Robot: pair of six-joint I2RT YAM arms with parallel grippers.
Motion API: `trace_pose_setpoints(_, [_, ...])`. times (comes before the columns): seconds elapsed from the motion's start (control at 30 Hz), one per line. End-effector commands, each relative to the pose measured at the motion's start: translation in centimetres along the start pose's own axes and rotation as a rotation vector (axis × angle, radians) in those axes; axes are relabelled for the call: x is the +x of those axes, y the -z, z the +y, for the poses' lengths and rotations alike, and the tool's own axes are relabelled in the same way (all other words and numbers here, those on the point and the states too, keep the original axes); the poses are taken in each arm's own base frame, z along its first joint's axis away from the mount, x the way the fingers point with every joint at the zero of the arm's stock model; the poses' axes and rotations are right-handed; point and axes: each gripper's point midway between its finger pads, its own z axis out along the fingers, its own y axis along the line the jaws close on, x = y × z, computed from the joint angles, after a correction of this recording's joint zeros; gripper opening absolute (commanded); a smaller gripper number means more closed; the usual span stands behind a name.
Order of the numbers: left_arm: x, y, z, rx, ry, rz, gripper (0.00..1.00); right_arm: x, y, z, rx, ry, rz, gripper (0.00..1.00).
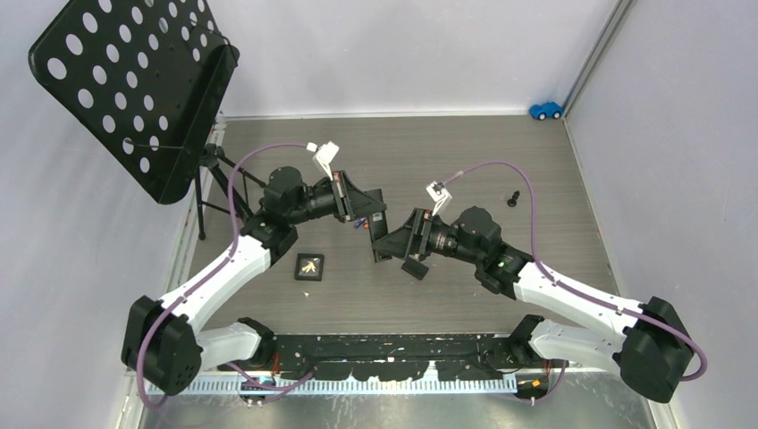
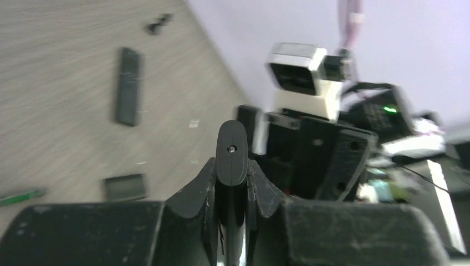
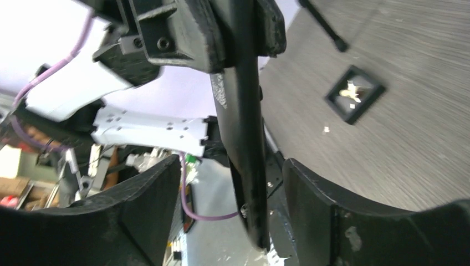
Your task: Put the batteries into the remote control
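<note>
"Reading the overhead first: my left gripper point(image 1: 361, 213) and right gripper point(image 1: 391, 243) sit nose to nose above the table point(image 1: 465, 143). The remote control point(image 2: 231, 152) is lost in the black between them. Which step do you make it?"

"A hand-over or a steadying, I'd say; no loading has begun. In the left wrist view my left fingers point(image 2: 260, 185) are pinched on the remote, which stands end-on to the lens. A green battery point(image 2: 22, 195) lies on the table far to the left of that remote. A small dark plate point(image 2: 124, 187), likely the cover, lies nearer on the same side, and a second remote point(image 2: 128, 86) is directly above it in the view."

"And the right wrist?"

"My right fingers point(image 3: 318, 205) stand spread, one on either side of the remote point(image 3: 244, 127), with a gap showing on both sides. Nothing is gripped. A square tile point(image 3: 354, 93) lies on the table to the right of the remote."

"Then next, as I judge it, I either close the right squarely on the remote's lower end before the left lets go, or back out and fetch the battery. I cannot see the compartment, so I can't tell whether it is open."
</note>
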Motion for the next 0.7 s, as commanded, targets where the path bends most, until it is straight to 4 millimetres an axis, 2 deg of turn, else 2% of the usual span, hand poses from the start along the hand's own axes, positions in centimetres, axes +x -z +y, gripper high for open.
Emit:
trace_pose_setpoints(0.0, [-1.0,3.7,6.9,-0.471,-0.176,-0.028,0.0,-2.8,1.2,-3.6,0.252,0.086,-0.136,0.79])
trace_pose_setpoints(0.07, [-1.3,5.9,9.7,-0.665,-0.193,-0.038,0.0,-3.3,1.6,-5.4,0.355,0.106,-0.155,0.79])
trace_pose_setpoints(0.13, [-1.3,7.7,11.4,-0.803,-0.197,-0.034,0.0,-4.0,1.9,-7.8,0.49,0.116,-0.176,0.75])
trace_pose_setpoints(0.2, [-1.2,9.0,12.6,-0.889,-0.203,-0.03,0.0,-4.5,1.9,-10.0,0.622,0.116,-0.173,0.66])
trace_pose_setpoints(0.27, [-0.8,9.4,13.0,-0.913,-0.204,-0.019,0.0,-4.7,1.5,-12.1,0.739,0.125,-0.145,0.53])
trace_pose_setpoints(0.33, [-0.5,9.7,13.4,-0.929,-0.204,-0.012,0.0,-4.6,0.4,-13.8,0.813,0.142,-0.102,0.41])
trace_pose_setpoints(0.37, [-0.4,9.9,13.6,-0.937,-0.207,-0.011,0.0,-4.6,-0.2,-14.5,0.834,0.151,-0.082,0.39])
trace_pose_setpoints(0.47, [-0.1,10.2,13.9,-0.956,-0.205,-0.004,0.0,-4.3,-2.2,-16.3,0.866,0.197,-0.021,0.4])
trace_pose_setpoints(0.53, [0.1,10.3,14.1,-0.96,-0.2,0.003,0.0,-4.2,-3.4,-17.5,0.892,0.229,0.028,0.46])
trace_pose_setpoints(0.67, [0.4,10.2,14.3,-0.962,-0.189,0.012,0.0,-4.0,-4.6,-19.9,1.004,0.215,0.076,0.5])
